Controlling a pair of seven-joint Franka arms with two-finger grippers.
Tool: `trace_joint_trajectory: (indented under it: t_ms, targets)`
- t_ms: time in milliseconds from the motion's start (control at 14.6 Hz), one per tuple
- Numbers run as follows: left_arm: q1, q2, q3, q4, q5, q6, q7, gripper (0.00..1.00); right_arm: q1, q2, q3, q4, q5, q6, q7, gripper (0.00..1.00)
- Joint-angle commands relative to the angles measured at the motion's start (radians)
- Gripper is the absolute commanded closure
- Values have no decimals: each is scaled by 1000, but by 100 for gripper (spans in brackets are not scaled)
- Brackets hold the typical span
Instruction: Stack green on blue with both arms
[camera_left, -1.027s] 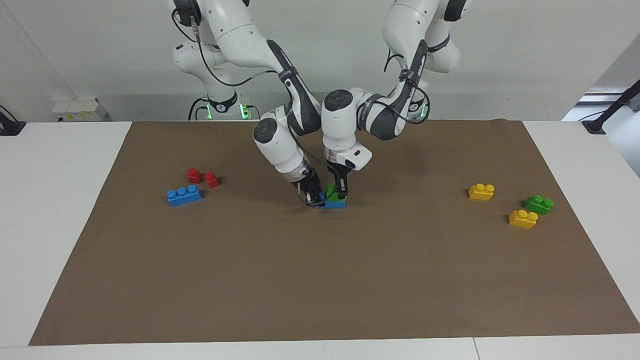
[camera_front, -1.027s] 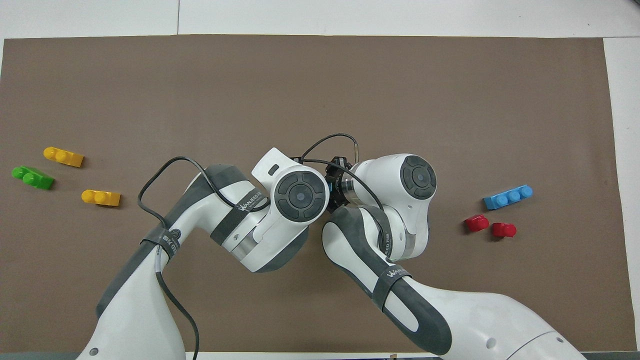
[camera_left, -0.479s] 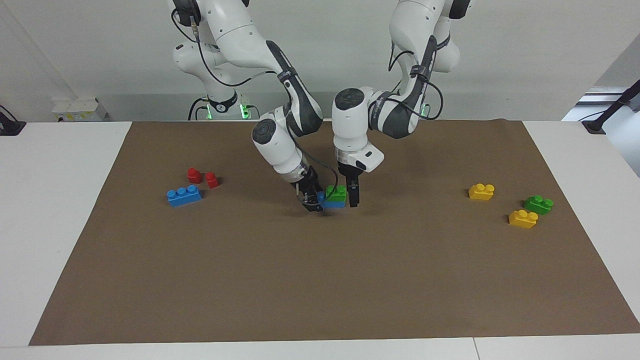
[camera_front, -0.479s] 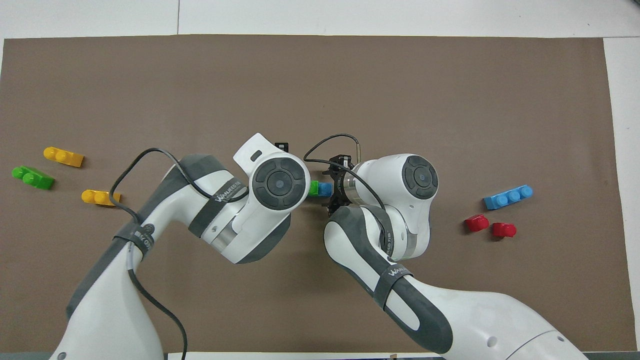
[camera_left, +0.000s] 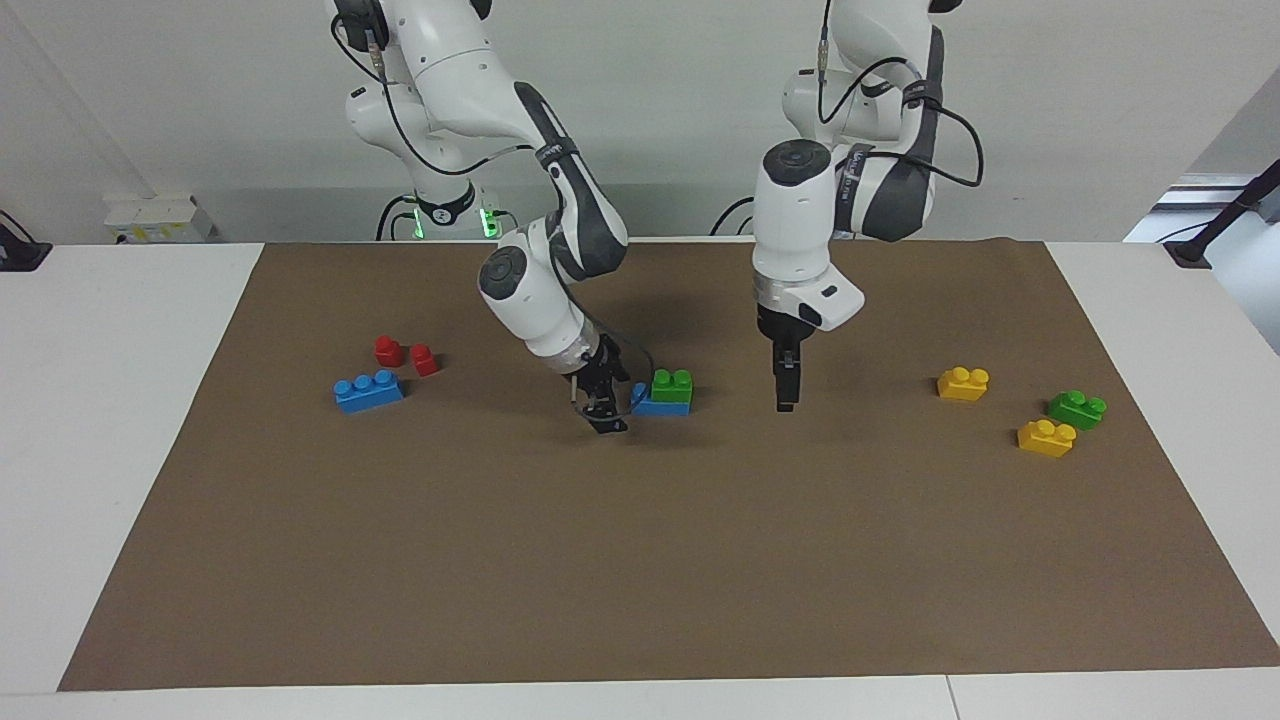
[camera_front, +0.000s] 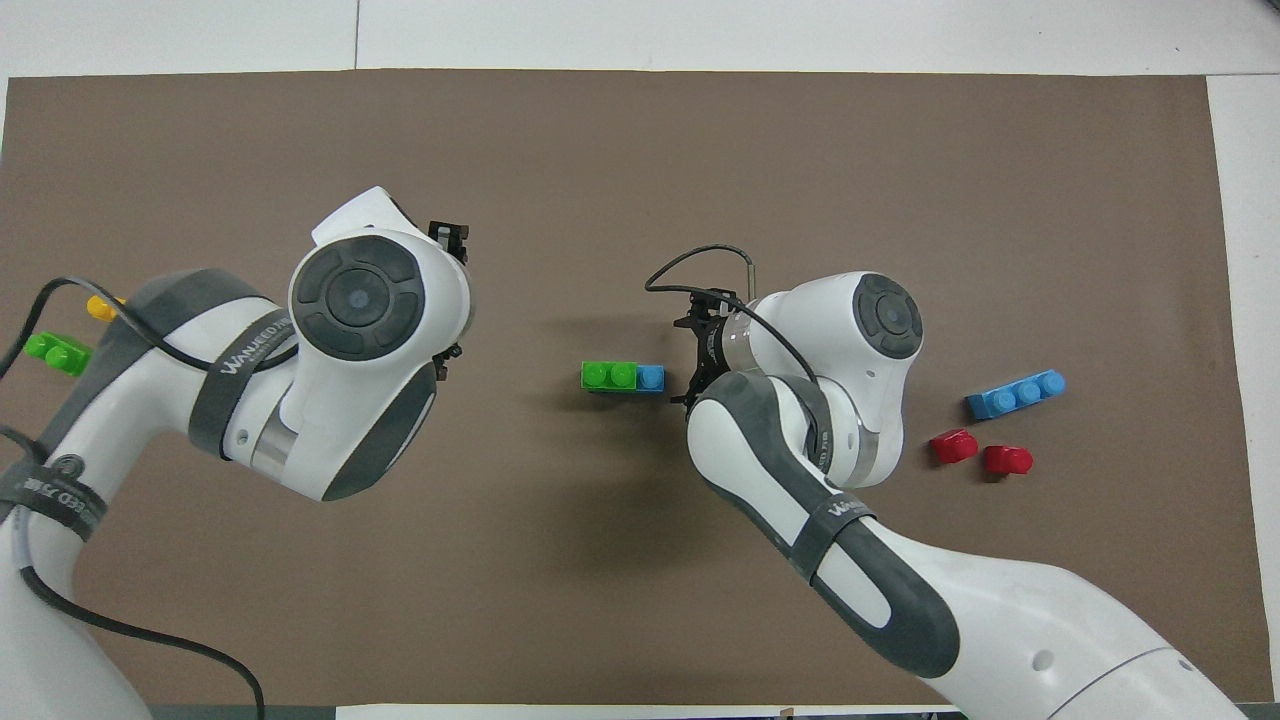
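A green brick (camera_left: 672, 380) sits stacked on a blue brick (camera_left: 660, 404) in the middle of the brown mat; the stack also shows in the overhead view, green (camera_front: 609, 375) over blue (camera_front: 651, 378), with one blue stud bare. My right gripper (camera_left: 603, 405) is open and empty, low over the mat just beside the blue brick's end toward the right arm's end. My left gripper (camera_left: 786, 395) is empty, raised over bare mat, well apart from the stack toward the left arm's end.
A second blue brick (camera_left: 369, 391) and two red bricks (camera_left: 389, 350) lie toward the right arm's end. Two yellow bricks (camera_left: 963, 383) and a second green brick (camera_left: 1077, 408) lie toward the left arm's end. The brown mat (camera_left: 640, 560) covers most of the table.
My left gripper let go of the green brick and moved up and away toward the left arm's end. My right gripper drew back off the blue brick. The stack stayed put.
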Motion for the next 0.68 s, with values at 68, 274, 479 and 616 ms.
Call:
trace_joint_trajectory:
  t_ms: [68,274,479,616]
  targets:
    - [89,-15,-2,38,13,-72,312,0,-114,-61,2,10,5,-156,-161,0]
    - [178,-16,-3,64,7,-78,562,0,-205,-133,0,12,-82,-284,-388,0]
    - [240,-15,-3,85,7,-92,789,0,-268,-216,0,24,-199,-413,-578,0]
    - [269,-13,0,116,5,-130,982,0,-311,-251,0,74,-274,-551,-727,0]
